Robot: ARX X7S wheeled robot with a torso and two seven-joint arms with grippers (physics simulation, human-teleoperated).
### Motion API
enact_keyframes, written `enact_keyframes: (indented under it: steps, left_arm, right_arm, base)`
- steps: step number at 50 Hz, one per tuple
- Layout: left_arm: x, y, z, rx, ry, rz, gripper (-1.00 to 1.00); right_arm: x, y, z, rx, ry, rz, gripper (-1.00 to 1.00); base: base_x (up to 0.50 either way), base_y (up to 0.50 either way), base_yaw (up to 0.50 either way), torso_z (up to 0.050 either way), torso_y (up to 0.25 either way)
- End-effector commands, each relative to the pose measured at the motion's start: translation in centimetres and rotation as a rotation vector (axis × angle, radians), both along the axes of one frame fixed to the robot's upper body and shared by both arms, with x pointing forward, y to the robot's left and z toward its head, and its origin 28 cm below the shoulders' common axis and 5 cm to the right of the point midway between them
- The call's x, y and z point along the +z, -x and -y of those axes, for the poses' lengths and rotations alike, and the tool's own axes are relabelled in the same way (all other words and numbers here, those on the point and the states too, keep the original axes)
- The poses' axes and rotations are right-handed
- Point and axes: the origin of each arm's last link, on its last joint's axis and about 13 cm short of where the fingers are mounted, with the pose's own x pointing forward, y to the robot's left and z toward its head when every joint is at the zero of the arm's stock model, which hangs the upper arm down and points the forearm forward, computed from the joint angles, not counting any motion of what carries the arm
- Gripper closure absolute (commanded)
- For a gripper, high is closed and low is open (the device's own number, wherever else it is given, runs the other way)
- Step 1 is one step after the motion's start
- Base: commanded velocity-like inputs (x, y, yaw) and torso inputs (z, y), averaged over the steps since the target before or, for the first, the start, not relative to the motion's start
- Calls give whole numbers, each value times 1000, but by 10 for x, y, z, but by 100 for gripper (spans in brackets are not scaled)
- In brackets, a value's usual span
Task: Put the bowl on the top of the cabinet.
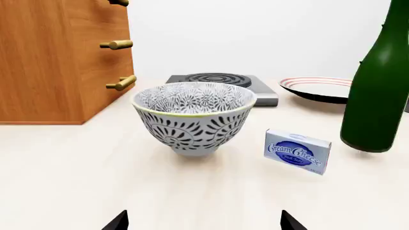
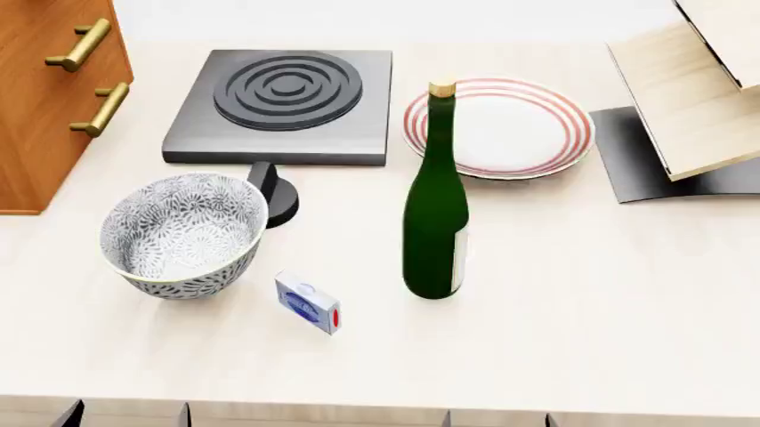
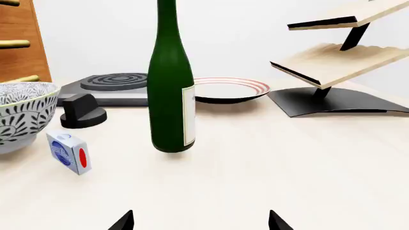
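Observation:
The patterned bowl (image 2: 184,233) (image 1: 193,116) (image 3: 22,112) stands upright on the pale table, near its left side. The orange-brown cabinet (image 2: 53,93) (image 1: 61,57) with brass handles rises just behind and left of it. My left gripper (image 1: 203,223) is open, low over the table, facing the bowl from the near side with a gap of bare table between. My right gripper (image 3: 200,221) is open too, facing the green bottle (image 3: 170,81). Only the dark fingertips (image 1: 118,221) show in each wrist view. In the head view the grippers sit at the bottom edge, barely visible.
A green bottle (image 2: 436,200) stands mid-table, a cream cheese box (image 2: 308,303) lies between it and the bowl. Behind are a black hotplate (image 2: 285,102) with a knob (image 2: 276,193), a red-ringed plate (image 2: 505,126), and a pale wood rack (image 2: 695,89) at the right.

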Motion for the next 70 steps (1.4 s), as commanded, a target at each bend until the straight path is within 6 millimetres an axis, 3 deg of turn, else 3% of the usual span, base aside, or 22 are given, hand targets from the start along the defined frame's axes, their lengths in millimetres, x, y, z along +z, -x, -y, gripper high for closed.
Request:
enact_keyframes:
  steps: [1, 9, 15, 30, 37, 63, 70]
  left_arm:
    - [0, 0, 0, 0, 0, 0, -100]
    - [-8, -7, -2, 21, -42, -33, -100]
    - [-1, -9, 0, 42, -40, -25, -100]
    - [65, -10, -2, 57, -73, 129, -100]
    - [84, -10, 0, 49, -77, 170, -100]
    - [90, -13, -2, 65, -83, 183, -100]
    - [90, -13, -2, 67, -84, 186, -100]
  right_arm:
    - [0, 0, 0, 0, 0, 0, -100]
    - [4, 0, 0, -24, 68, 11, -100]
    - [9, 1, 0, 5, 72, 19, -100]
    - [77, -2, 6, -7, 47, 197, -100]
    - [104, -5, 10, -28, 19, 252, -100]
    - [97, -6, 11, -10, 26, 255, -100]
    - [97, -7, 13, -14, 9, 248, -100]
  base:
    - [0, 0, 0, 0, 0]
    - [0, 0, 0, 0, 0]
    - [0, 0, 0, 0, 0]
    - [0, 0, 0, 0, 0]
    - [0, 0, 0, 0, 0]
    - [0, 3, 0, 0, 0]
    - [0, 456, 0, 0, 0]
